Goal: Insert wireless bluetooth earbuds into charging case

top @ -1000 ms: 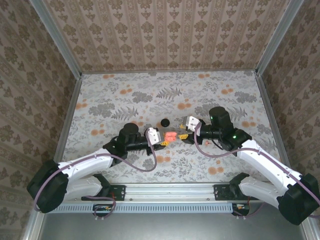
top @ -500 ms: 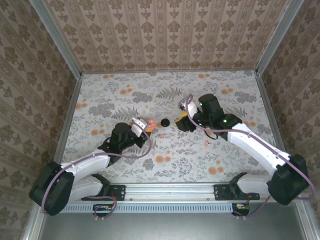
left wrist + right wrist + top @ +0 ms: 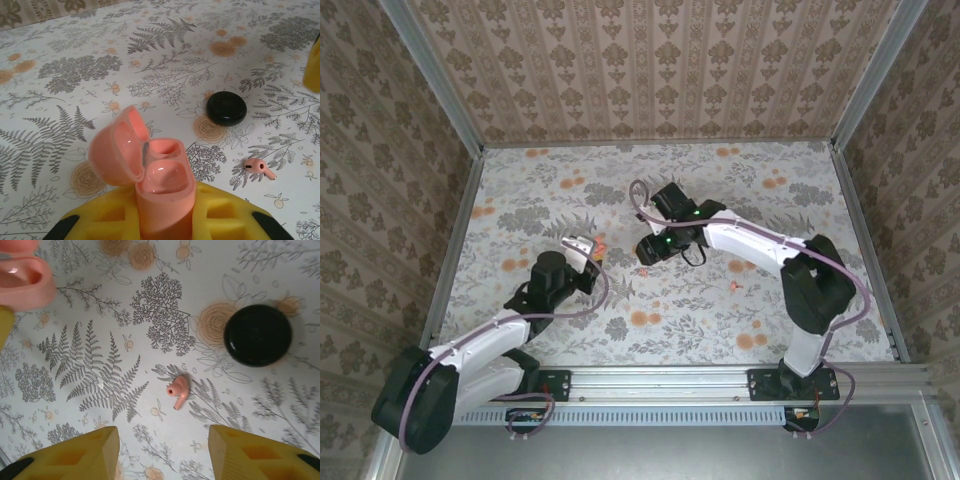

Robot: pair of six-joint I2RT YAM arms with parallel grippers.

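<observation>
The salmon-pink charging case stands upright with its lid swung open to the left. My left gripper is shut on its body between yellow fingers. One coral earbud lies on the table to the case's right. In the right wrist view the same earbud lies ahead of my right gripper, which hangs open above it, touching nothing. The case shows at the top left there. From above, the left gripper sits left of the right gripper.
A flat black round disc lies beyond the earbud, and appears again as the disc at the upper right of the right wrist view. The floral table is walled by patterned panels on three sides.
The right arm has swung left across the table until its gripper hangs over the earbud, its jaws now wider. The left gripper has drawn back to the left with the case.
</observation>
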